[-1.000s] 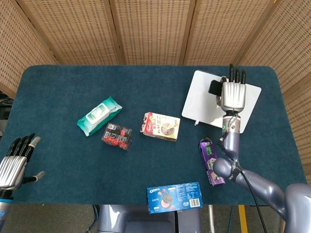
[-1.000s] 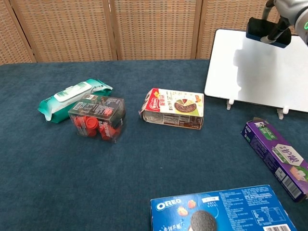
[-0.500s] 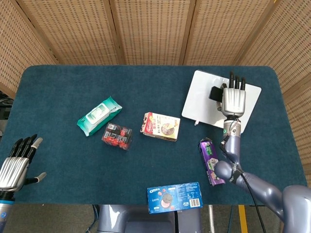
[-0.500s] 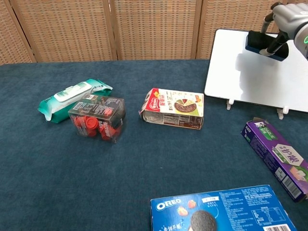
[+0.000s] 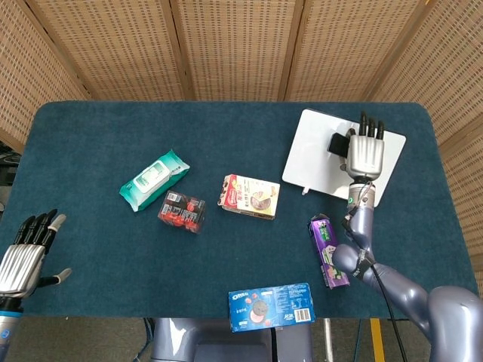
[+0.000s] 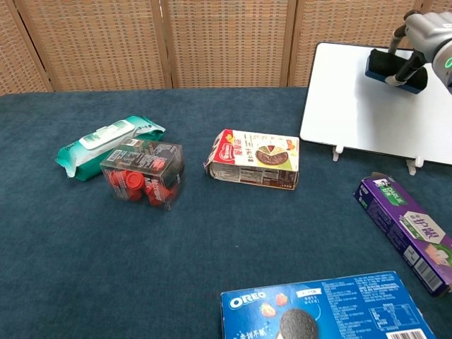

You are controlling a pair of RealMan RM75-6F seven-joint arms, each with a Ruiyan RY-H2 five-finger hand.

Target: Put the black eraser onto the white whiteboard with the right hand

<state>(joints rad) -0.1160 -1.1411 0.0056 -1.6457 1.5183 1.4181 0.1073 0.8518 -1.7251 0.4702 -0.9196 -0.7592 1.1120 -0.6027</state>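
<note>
The black eraser [image 5: 336, 143] [image 6: 384, 66] is held in my right hand [image 5: 365, 153] [image 6: 426, 37], pinched between thumb and fingers. It sits low over the white whiteboard [image 5: 312, 160] [image 6: 359, 113], at or just above the board's surface near its far edge; contact cannot be made out. The whiteboard lies at the table's back right, propped on small feet. My left hand [image 5: 23, 256] hovers at the table's near left corner, fingers apart, holding nothing.
A green wipes pack [image 5: 153, 179] and a clear box of red items [image 5: 181, 211] lie at the left. A snack carton [image 5: 250, 196] sits mid-table. A purple box [image 5: 327, 251] lies just in front of the whiteboard, a blue Oreo box [image 5: 272, 305] at the front edge.
My right hand has moved slightly right and down with the eraser, bringing it closer to the whiteboard's surface; its shadow on the board has shrunk. The left hand has barely moved.
</note>
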